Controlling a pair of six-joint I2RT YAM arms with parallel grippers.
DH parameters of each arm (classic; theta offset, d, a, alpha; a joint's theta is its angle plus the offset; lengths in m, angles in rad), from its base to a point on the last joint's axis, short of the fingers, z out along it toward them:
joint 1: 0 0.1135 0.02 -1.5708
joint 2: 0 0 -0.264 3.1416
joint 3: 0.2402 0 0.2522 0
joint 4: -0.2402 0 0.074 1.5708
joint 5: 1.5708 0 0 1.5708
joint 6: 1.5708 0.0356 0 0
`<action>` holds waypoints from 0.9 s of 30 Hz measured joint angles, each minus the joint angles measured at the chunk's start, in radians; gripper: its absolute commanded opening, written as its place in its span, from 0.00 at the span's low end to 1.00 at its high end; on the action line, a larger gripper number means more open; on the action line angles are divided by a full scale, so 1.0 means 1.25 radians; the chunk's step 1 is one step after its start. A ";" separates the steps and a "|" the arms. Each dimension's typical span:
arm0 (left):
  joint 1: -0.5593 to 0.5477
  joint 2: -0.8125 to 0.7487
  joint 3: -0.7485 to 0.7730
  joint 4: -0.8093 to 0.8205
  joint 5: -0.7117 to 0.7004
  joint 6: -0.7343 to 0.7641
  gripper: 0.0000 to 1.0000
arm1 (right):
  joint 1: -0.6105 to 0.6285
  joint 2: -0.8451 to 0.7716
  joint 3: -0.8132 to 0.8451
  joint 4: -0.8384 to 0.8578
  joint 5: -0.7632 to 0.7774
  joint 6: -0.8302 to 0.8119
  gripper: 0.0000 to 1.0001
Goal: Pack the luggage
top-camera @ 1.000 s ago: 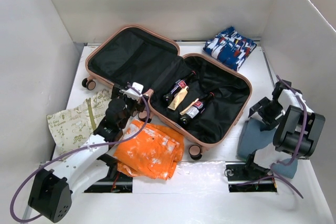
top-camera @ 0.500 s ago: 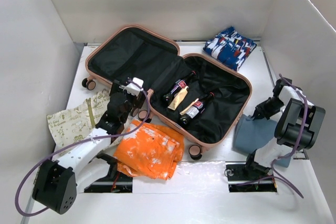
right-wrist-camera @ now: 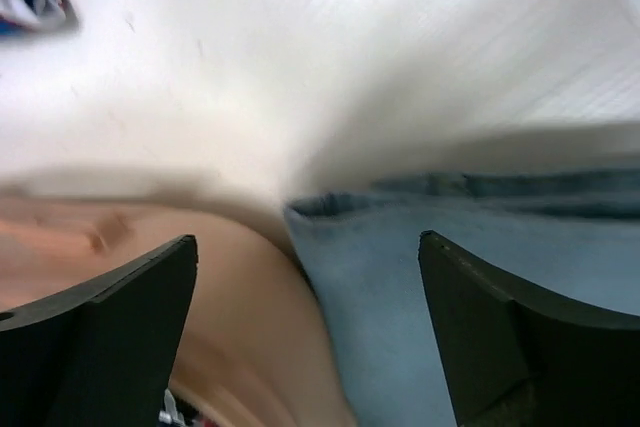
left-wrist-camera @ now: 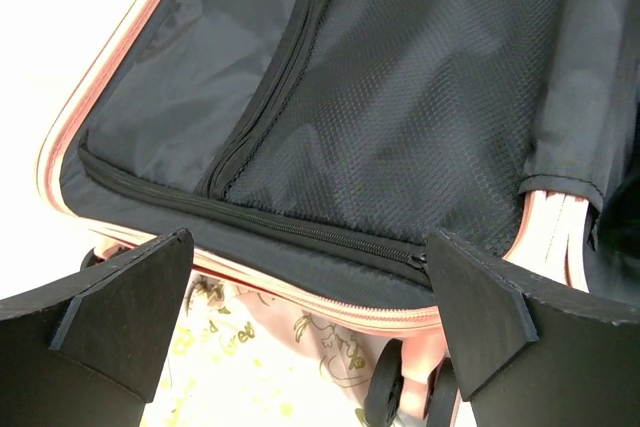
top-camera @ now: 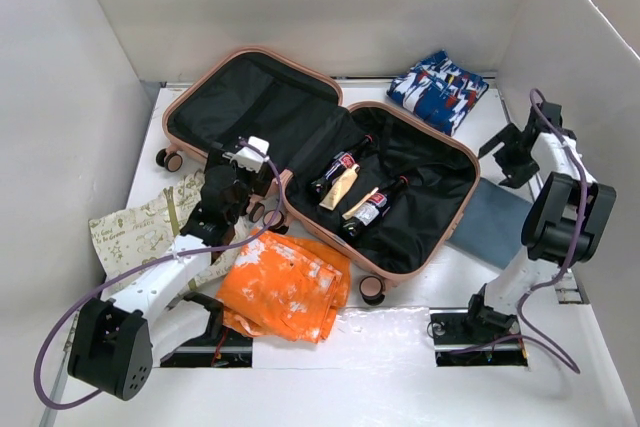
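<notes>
Top external: the luggage (top-camera: pixel 245 107) lies open mid-table; its left half is bare black lining, its right half holds two bottles (top-camera: pixel 372 209). The right gripper (top-camera: pixel 508 155) hangs at the far right, just beyond a folded blue-grey cloth (top-camera: pixel 490 225) that lies against the shell's right side; the right wrist view shows its jaws apart and empty, with cloth edge and pink shell below. The left gripper (left-wrist-camera: pixel 310 239) is also spread wide and empty at the near rim of the left half; an orange garment (top-camera: pixel 285 287) lies near it. We judge the cloth the likely pick; come down on its edge by the shell; pinch every layer; lift clear of the rim before crossing left; lay it on bare lining away from the bottles. The risk we see: one layer caught and the fold trailing.
</notes>
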 measured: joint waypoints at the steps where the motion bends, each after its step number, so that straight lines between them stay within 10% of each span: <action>1: 0.000 0.000 0.000 0.001 0.003 0.000 1.00 | 0.005 -0.014 0.008 -0.016 0.021 -0.033 0.99; 11: 0.000 0.000 -0.015 0.086 0.088 0.010 1.00 | -0.095 -0.258 -0.075 -0.209 0.157 -0.244 0.99; 27: 0.000 -0.058 -0.087 0.186 0.125 0.017 1.00 | -0.330 -0.235 -0.262 -0.191 0.085 -0.419 0.99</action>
